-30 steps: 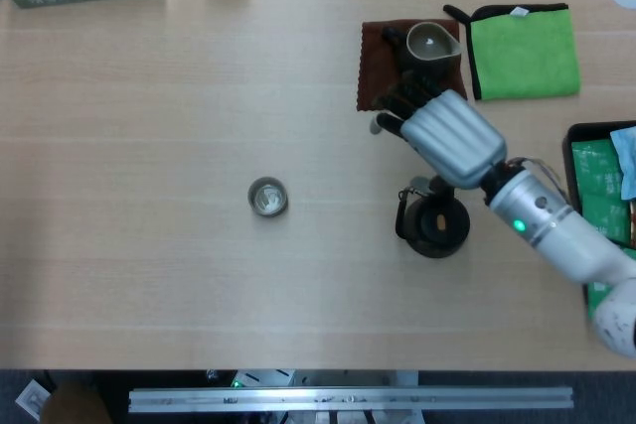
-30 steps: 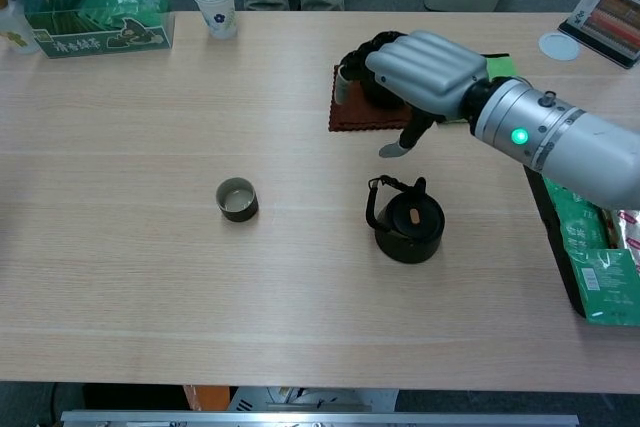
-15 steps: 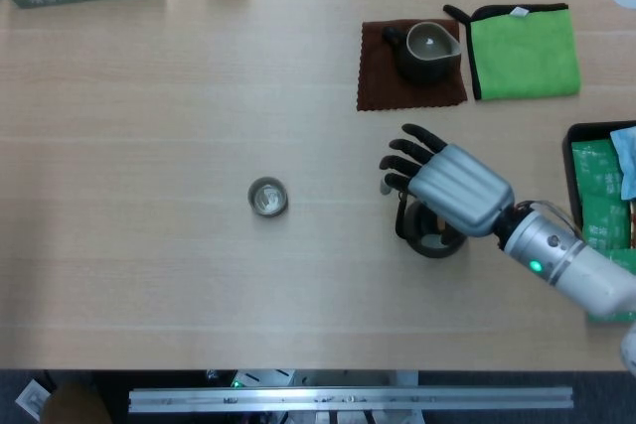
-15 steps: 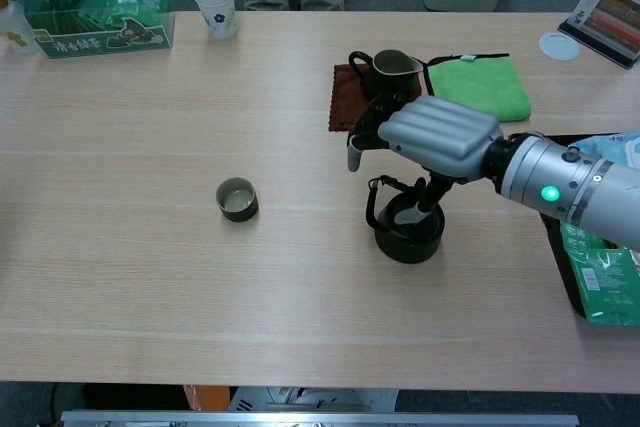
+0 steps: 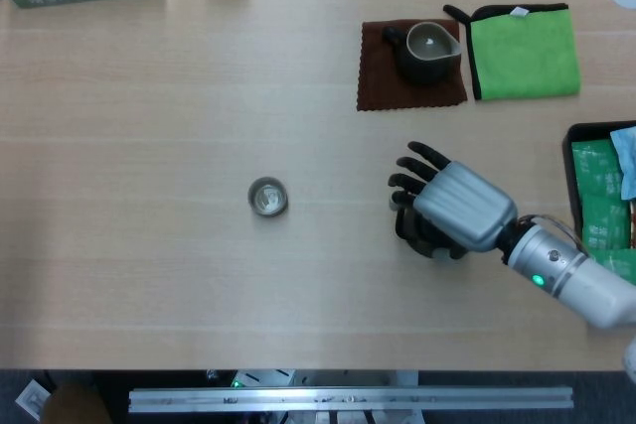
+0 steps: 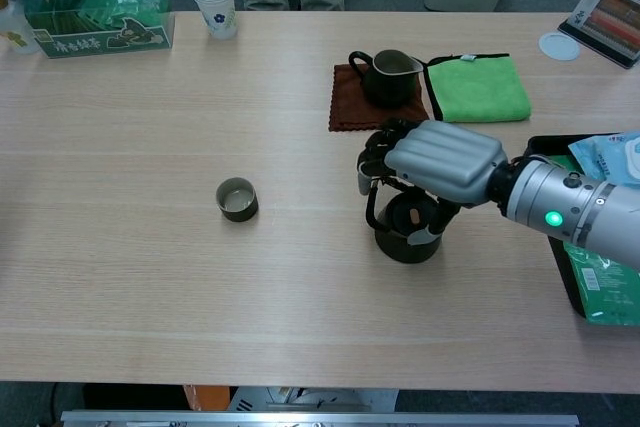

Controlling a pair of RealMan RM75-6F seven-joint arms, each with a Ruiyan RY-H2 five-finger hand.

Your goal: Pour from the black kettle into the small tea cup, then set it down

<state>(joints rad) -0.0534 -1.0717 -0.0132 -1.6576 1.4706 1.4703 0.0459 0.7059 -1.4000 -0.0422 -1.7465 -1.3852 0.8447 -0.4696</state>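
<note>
The task looks to be at its opening step; the black kettle (image 6: 405,229) stands upright on the tabletop (image 6: 150,277), directly under the right hand (image 6: 440,159), and nothing suggests it has been lifted; the hand lies over the kettle's lid and handle, palm down, its dark fingers (image 5: 415,169) spread and reaching past the kettle's far-left side; in the chest view the thumb seems to come down beside the kettle's body, yet I cannot tell whether anything is truly clasped; I judge the hand unclenched and not gripping, poised to take hold; the left hand shows in neither view.

The small tea cup (image 6: 238,198) sits well apart from the hand, off to its left on bare wood, upright; whether it holds any liquid is too small to tell, though the head view shows only a pale glint inside (image 5: 267,197).

What remains, by my reading, is nearly everything; closing on the handle, lifting, carrying the kettle leftward to the cup, tipping to pour, then setting it down.
</note>
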